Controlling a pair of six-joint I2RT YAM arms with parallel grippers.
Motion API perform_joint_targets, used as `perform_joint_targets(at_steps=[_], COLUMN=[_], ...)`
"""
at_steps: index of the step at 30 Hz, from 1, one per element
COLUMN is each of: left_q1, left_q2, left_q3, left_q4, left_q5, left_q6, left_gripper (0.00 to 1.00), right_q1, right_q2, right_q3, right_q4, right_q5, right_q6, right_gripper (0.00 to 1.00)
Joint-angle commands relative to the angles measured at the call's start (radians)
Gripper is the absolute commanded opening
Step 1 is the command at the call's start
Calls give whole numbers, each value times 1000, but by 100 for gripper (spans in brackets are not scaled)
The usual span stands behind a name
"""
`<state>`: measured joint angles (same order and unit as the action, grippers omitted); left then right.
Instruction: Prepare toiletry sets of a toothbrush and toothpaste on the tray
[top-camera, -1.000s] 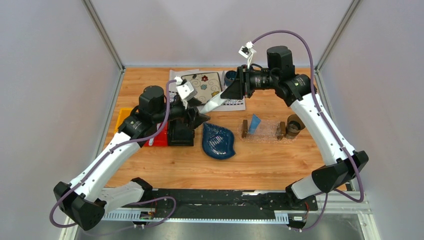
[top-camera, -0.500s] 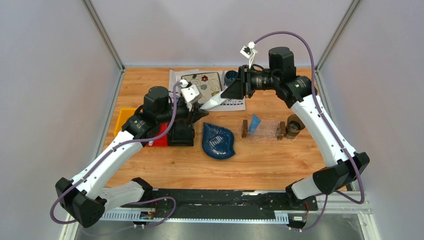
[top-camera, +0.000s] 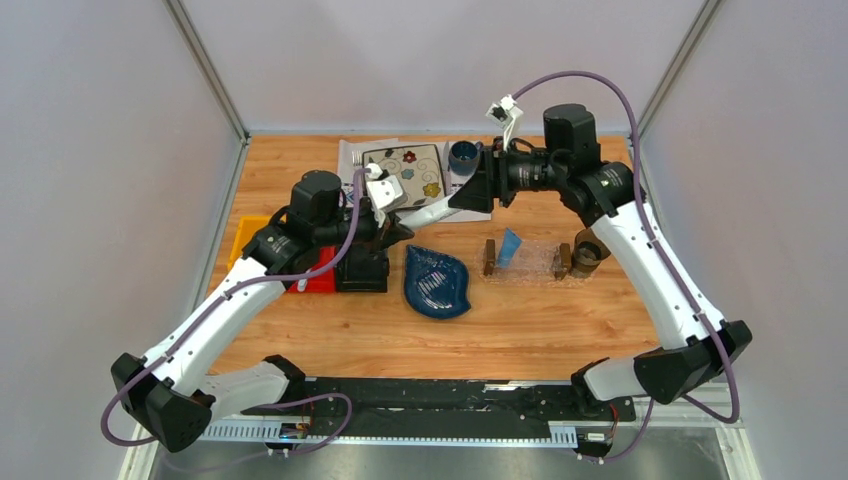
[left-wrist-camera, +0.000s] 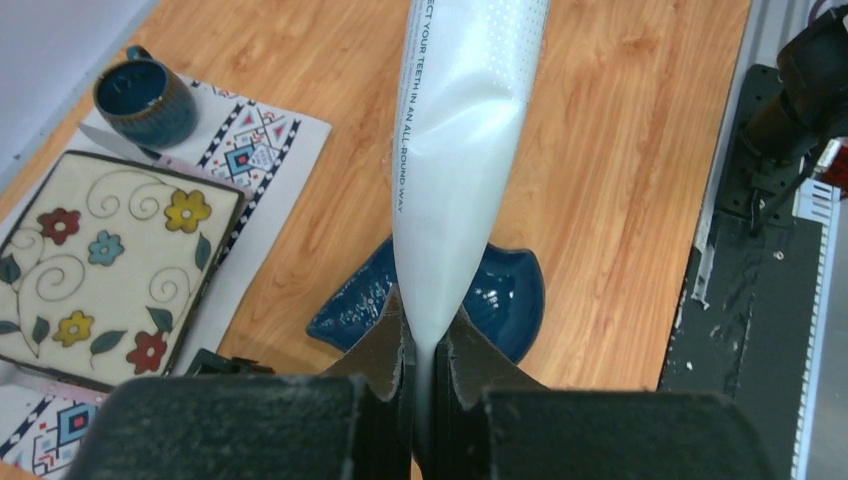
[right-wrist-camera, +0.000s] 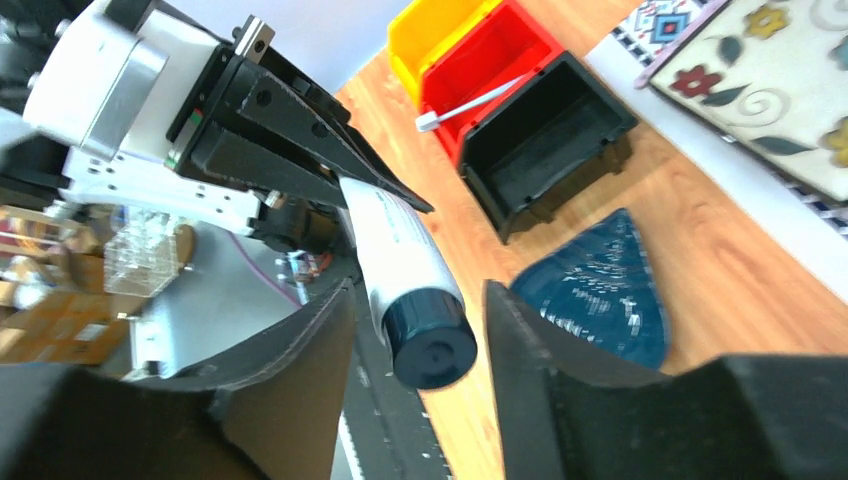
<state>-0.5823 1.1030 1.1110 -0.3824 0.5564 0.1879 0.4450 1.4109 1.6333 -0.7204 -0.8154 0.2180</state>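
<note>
Toothpaste tube (left-wrist-camera: 465, 150) points cap-first at the right gripper (right-wrist-camera: 412, 300), its flat tail clamped in the left gripper (left-wrist-camera: 425, 345). Right jaws stand apart, straddling the cap.

A robot lab cell: a wooden table (top-camera: 540, 330) walled on three sides by plain grey panels (top-camera: 100, 200) on metal posts (top-camera: 207, 70), with two arms (top-camera: 215, 320) bolted to a black rail (top-camera: 440, 398) at the table's near edge.

Wooden table (top-camera: 540, 330) with tray (top-camera: 538, 263), dish (top-camera: 437, 282)
</note>
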Motion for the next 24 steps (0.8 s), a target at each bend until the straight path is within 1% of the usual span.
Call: perform_joint_targets(at_steps=[1, 2, 3, 4, 6, 8, 9, 10, 12, 13, 16, 20, 24], left_q1=[6, 6, 7, 6, 7, 6, 6, 6, 6, 6, 6, 6, 6], left_q2=[-5, -3, 1, 4, 14, 20, 26, 31, 43, 47, 60, 66, 67], left_q3=[82, 87, 102, 110, 136, 156, 177, 188, 223, 234, 265, 285, 289], left_q4=[-163, -191, -219, -274, -331, -409, -433, -485, -536, -579, -640, -684, -710], left_q5=[66, 74, 76, 77, 71, 66, 65, 65, 65, 63, 57, 63, 62], left_q6=[122, 140, 160, 198, 234, 284, 297, 327, 353, 375, 401, 420, 427], left_gripper=[0, 0, 0, 0, 0, 0, 0, 0, 0, 0, 0, 0, 0], right_q1=[-8, -8, -8, -8, -3, 7, 35, 50, 114, 130, 191, 286, 346], right_q2=[-85, -87, -90, -93, -95, -95, -95, -95, -96, -99, -110, -107, -98], right_q3=[33, 48, 57, 68, 102, 126, 134, 143, 145, 140, 111, 97, 83], right_q4=[-63, -79, -112, -132, -189, -226, -267, -290, -336, -343, -347, -364, -358], right_q5=[76, 94, 102, 107, 116, 131, 148, 168, 243, 261, 304, 377, 433], right_q6=[-184, -207, -256, -282, -325, -403, -439, -506, -563, -580, -632, -670, -683], right_gripper=[61, 64, 69, 71, 74, 77, 79, 80, 81, 82, 83, 84, 85])
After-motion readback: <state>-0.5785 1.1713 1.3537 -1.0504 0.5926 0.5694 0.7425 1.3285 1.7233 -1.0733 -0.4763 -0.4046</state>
